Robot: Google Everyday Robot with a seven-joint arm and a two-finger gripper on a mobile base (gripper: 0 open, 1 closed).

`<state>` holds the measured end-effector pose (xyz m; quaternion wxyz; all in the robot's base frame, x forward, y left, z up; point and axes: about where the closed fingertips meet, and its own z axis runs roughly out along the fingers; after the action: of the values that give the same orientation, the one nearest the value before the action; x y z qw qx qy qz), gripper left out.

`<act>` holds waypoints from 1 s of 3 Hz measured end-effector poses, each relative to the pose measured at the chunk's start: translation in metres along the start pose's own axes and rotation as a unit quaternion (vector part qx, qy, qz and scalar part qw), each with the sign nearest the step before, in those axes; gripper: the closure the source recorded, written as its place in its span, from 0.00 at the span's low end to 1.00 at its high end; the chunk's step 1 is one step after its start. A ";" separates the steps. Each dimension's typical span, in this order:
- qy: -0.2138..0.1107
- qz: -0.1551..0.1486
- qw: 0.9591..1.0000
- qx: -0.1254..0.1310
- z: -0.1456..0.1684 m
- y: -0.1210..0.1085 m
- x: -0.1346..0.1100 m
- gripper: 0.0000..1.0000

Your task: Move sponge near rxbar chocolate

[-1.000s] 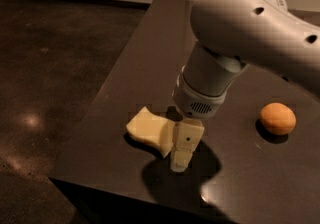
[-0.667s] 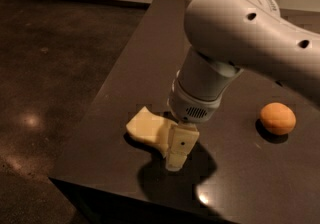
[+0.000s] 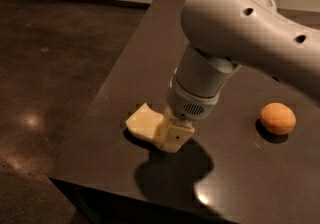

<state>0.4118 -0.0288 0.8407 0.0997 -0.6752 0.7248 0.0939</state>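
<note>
jaws: low at right end of sponge (image 3: pixel 144 123); open or closed, cannot tell
sponge: front-left of desk (image 3: pixel 150 43), near edge
rxbar chocolate: not visible
step: verify centred grip, lift clear, skirt orange (image 3: pixel 277 118)

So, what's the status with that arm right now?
Gripper down at sponge, near front edge of table. Rxbar chocolate not in view. Orange fruit well apart, nothing blocking.

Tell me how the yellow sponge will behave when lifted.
The sponge looks like thick foam, so probably light and squashy under the gripper at its end nearer the orange fruit. Its blocky shape suggests it won't roll.
</note>
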 end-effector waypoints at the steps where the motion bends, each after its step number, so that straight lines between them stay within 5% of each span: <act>1: -0.002 0.041 0.999 0.013 -0.019 -0.027 0.010 0.92; 2: -0.001 0.082 0.996 0.034 -0.039 -0.064 0.031 1.00; 3: 0.005 0.141 0.988 0.065 -0.063 -0.118 0.071 1.00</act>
<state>0.5241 -0.1222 0.8819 0.1252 -0.5591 0.8177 0.0562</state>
